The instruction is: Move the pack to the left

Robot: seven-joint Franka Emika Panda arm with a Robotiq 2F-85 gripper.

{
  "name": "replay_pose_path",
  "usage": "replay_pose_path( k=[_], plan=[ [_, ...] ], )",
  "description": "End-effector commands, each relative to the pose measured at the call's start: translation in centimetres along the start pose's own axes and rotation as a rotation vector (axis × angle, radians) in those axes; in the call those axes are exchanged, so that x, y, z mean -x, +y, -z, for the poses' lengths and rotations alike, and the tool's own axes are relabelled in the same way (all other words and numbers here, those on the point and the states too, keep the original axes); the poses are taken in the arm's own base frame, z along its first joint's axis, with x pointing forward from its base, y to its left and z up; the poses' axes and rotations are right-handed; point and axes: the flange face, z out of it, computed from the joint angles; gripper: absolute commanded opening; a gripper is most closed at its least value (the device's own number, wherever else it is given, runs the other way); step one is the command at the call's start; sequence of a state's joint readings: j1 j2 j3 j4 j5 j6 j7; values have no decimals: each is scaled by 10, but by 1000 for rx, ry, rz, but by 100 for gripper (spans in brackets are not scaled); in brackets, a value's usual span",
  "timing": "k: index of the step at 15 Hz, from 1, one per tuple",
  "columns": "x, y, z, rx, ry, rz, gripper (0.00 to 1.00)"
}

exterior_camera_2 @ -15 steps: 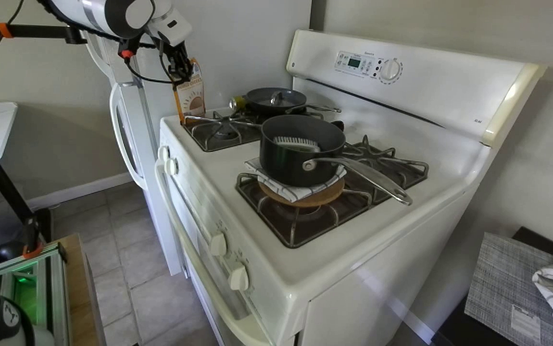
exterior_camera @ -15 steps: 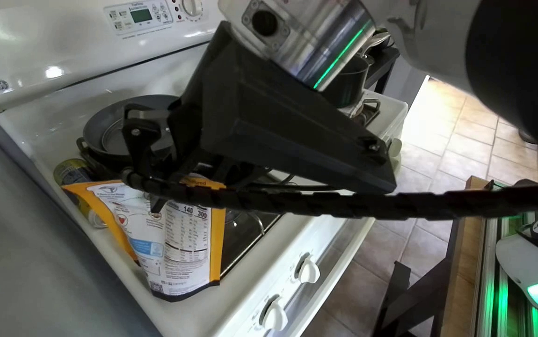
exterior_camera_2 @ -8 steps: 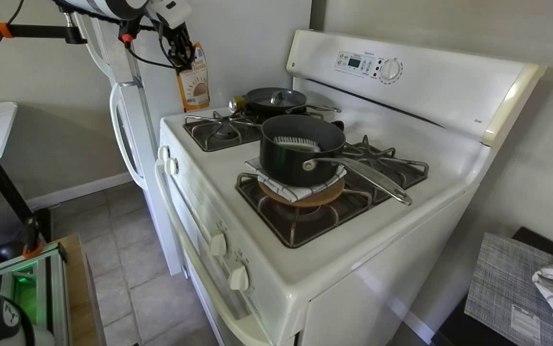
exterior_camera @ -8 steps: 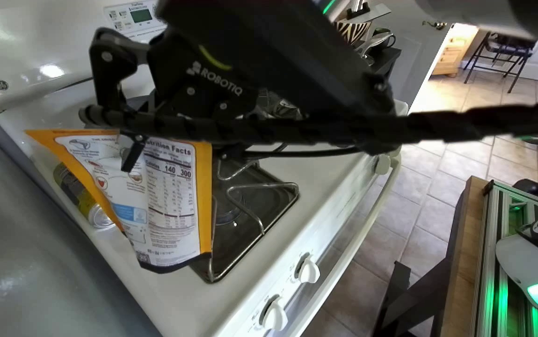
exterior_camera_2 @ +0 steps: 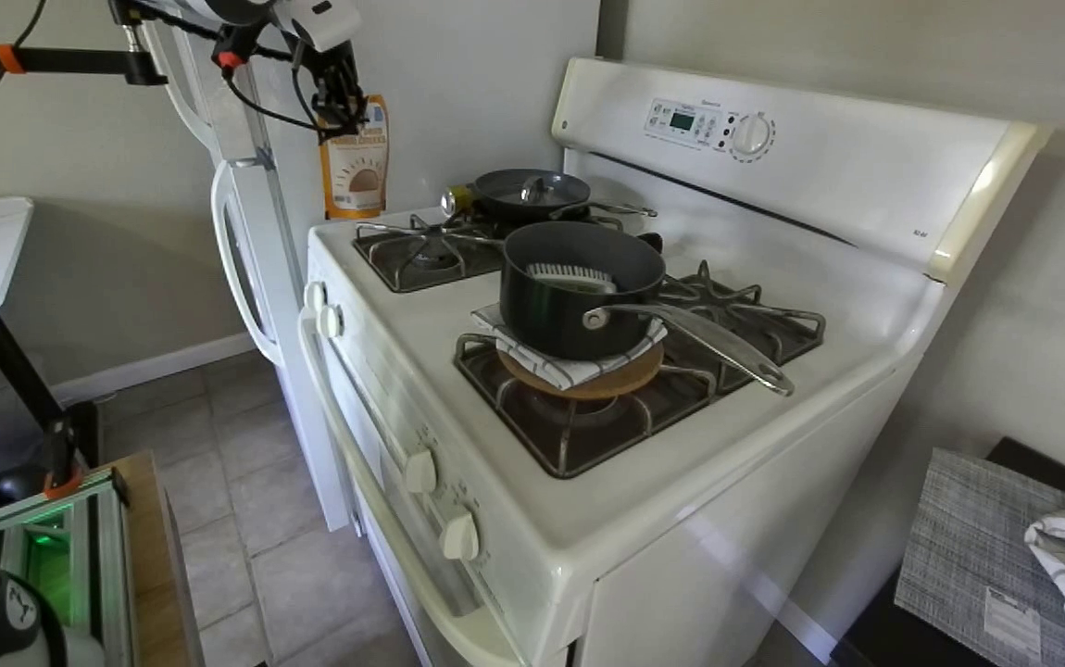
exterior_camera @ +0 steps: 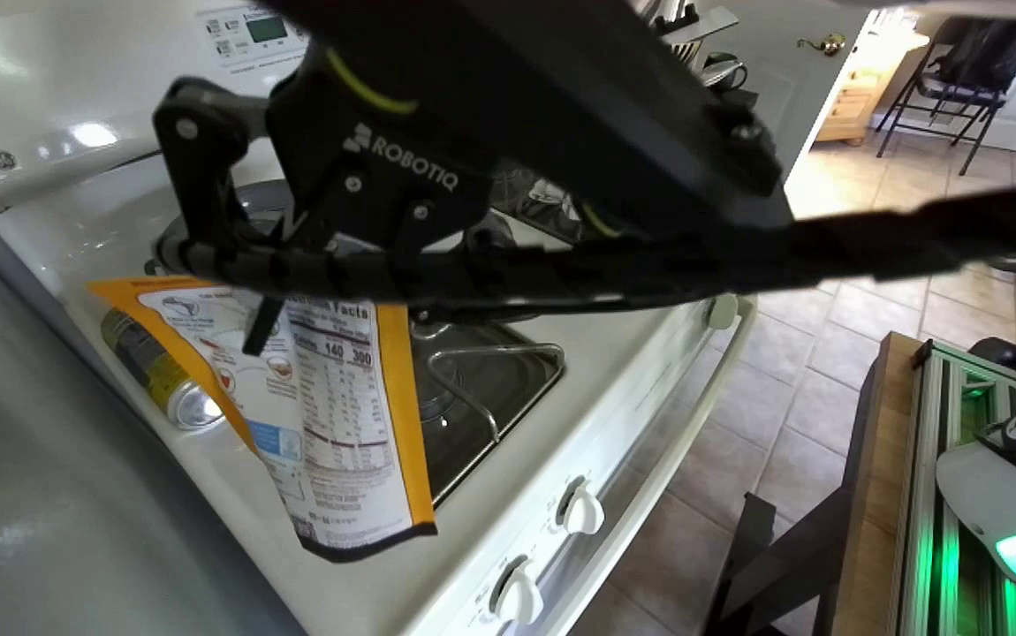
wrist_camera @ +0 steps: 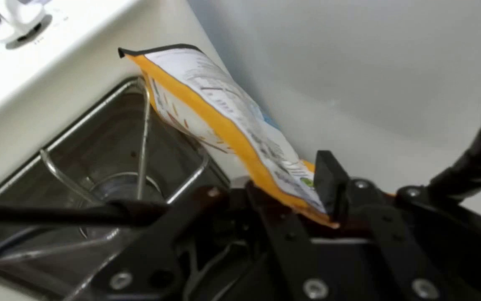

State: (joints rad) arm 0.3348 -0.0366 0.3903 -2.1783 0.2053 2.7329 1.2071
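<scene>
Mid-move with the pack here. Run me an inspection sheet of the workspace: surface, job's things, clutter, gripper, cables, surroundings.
Surface: white stove top with burner grates.
Job's things: orange pouch, gripped near its top; whether its base touches the stove is unclear.
Clutter: dark saucepan on folded cloth and round mat; grey pan; yellow-and-dark can lying on its side.
Gripper: shut on the pouch.
Cables: black wrapped cable crosses in front of the pouch in an exterior view; thin black cable sags.
Surroundings: fridge side beside the pouch, contact unclear; grey placemat off the stove.
</scene>
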Motion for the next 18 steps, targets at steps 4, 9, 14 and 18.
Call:
replay_pose_path(
  k=[4,9,14,18],
  plan=[
    [7,7,-47,-24,18,-114,26],
    [-9,5,-35,-27,111,-86,32],
    [-9,-11,-13,-55,111,-66,50],
    [-1,-26,3,-98,89,-64,50]
  ],
)
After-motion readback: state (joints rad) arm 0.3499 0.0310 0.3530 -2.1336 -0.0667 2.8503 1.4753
